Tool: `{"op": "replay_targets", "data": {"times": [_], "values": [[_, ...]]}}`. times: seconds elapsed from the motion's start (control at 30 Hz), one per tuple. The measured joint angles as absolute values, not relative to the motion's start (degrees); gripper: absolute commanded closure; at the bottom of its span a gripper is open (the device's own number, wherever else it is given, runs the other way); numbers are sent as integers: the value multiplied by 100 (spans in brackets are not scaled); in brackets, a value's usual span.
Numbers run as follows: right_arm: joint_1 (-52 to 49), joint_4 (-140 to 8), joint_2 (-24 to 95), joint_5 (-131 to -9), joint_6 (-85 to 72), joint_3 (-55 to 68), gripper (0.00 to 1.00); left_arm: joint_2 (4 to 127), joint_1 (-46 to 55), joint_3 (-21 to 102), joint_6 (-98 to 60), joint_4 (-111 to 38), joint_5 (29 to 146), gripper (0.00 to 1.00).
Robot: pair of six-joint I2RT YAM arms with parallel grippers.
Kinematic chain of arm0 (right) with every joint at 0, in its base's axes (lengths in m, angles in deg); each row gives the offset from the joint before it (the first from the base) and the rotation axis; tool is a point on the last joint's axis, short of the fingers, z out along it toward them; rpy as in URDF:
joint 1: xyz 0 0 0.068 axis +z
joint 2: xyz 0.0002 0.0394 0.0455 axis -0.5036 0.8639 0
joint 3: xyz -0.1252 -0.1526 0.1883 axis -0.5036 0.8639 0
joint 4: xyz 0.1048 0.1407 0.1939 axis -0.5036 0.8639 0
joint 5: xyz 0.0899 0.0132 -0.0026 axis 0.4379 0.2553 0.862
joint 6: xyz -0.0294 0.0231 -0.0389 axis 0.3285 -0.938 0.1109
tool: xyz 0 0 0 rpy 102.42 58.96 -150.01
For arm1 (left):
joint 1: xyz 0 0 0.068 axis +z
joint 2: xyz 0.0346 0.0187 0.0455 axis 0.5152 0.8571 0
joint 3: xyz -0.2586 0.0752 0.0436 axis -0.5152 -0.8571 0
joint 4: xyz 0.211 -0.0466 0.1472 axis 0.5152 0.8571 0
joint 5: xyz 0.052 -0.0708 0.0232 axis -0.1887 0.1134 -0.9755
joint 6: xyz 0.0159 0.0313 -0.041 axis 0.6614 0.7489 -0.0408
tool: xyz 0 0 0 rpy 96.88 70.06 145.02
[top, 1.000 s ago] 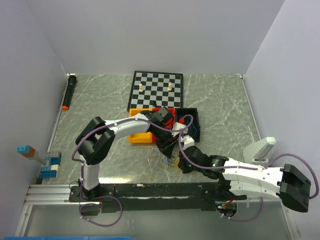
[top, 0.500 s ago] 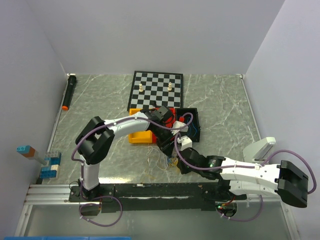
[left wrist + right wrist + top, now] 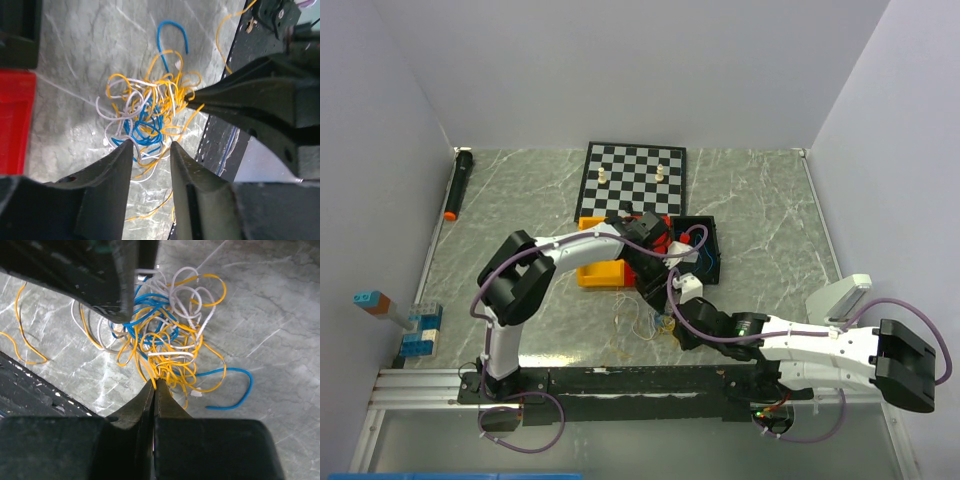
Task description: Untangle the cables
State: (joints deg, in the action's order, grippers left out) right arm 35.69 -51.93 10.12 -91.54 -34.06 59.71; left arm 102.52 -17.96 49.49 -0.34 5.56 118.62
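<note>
Grey marbled table [image 3: 760,200], chessboard [image 3: 634,180] at 12 o'clock, black marker [image 3: 459,183] at 10, orange tray [image 3: 600,272] and black tray [image 3: 708,240] mid-table, tangled cables [image 3: 150,112] at 6.

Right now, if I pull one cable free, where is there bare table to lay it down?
Bare table lies right of the black tray, and also between the marker and the orange tray. The middle is crowded: the left gripper and the right gripper meet over the cables.
</note>
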Motion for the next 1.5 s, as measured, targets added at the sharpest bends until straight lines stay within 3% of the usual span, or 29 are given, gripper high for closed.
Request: {"op": "replay_targets", "data": {"times": [0.17, 0.73, 0.83, 0.97, 1.2, 1.5], "values": [[3628, -5213, 1078, -9174, -3406, 5969, 100, 10315, -1732, 5122, -172, 550, 12008, 54], [3648, -5237, 1085, -9270, -3428, 5969, 100, 10315, -1767, 5054, -200, 539, 11794, 71], [3676, -5235, 1085, -9283, -3428, 5969, 100, 10315, -1776, 5054, -200, 530, 11713, 68], [3676, -5237, 1085, -9283, -3428, 5969, 100, 10315, -1783, 5054, -200, 530, 11604, 56], [3676, -5237, 1085, -9289, -3428, 5969, 100, 10315, -1785, 5039, -183, 528, 11387, 55], [3676, -5237, 1085, -9303, -3428, 5969, 100, 10315, -1848, 4886, -58, 521, 11215, 77]]}}
